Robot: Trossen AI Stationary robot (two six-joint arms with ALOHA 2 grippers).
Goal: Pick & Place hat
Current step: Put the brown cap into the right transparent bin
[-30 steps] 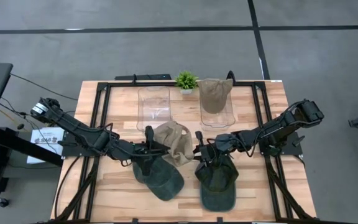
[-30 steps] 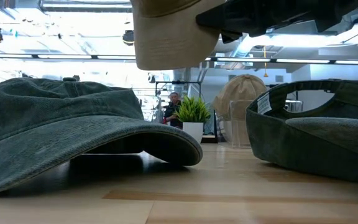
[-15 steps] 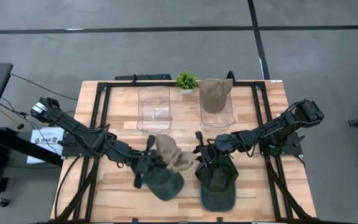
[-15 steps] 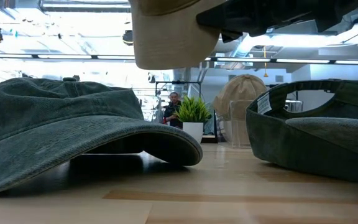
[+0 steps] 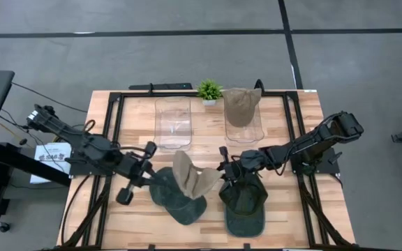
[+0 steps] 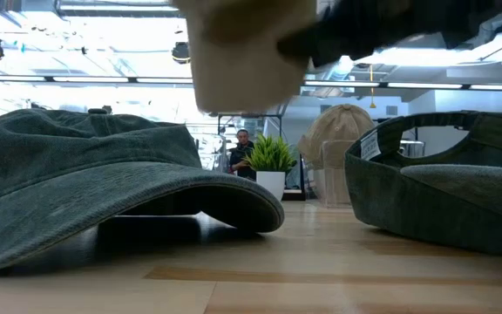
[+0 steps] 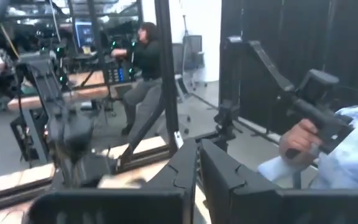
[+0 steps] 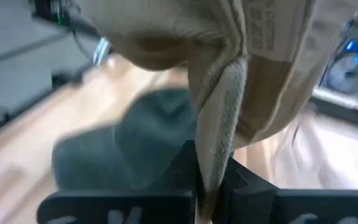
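Observation:
A tan hat (image 5: 189, 178) hangs over a dark green hat (image 5: 176, 201) that rests brim-down on the table. My right gripper (image 5: 221, 174) is shut on the tan hat, which also fills the top of the low view (image 6: 247, 52). A second green hat (image 5: 246, 203) lies crown-down beneath the right arm. My left gripper (image 5: 128, 192) stands left of the hats, shut on nothing (image 7: 199, 171). Another tan hat (image 5: 241, 104) sits on a clear stand at the far side. My right gripper pinches the tan hat's folded rim band (image 8: 219, 130), just under the inner label, between its two fingers. The fingers come nearly level from the table's right. The hat is lifted clear, sagging away from the fingers above the green hat.
An empty clear stand (image 5: 173, 122) stands at the far middle, with a small potted plant (image 5: 209, 89) behind it. A black frame (image 5: 114, 111) runs round the tabletop. A person (image 6: 244, 148) sits in the room beyond.
My left gripper has come away from the tan hat, drawn back toward the table's left edge, risen and rolled over. The tan hat, spread wide before, has collapsed into a narrower shape, and it hangs from my right gripper alone.

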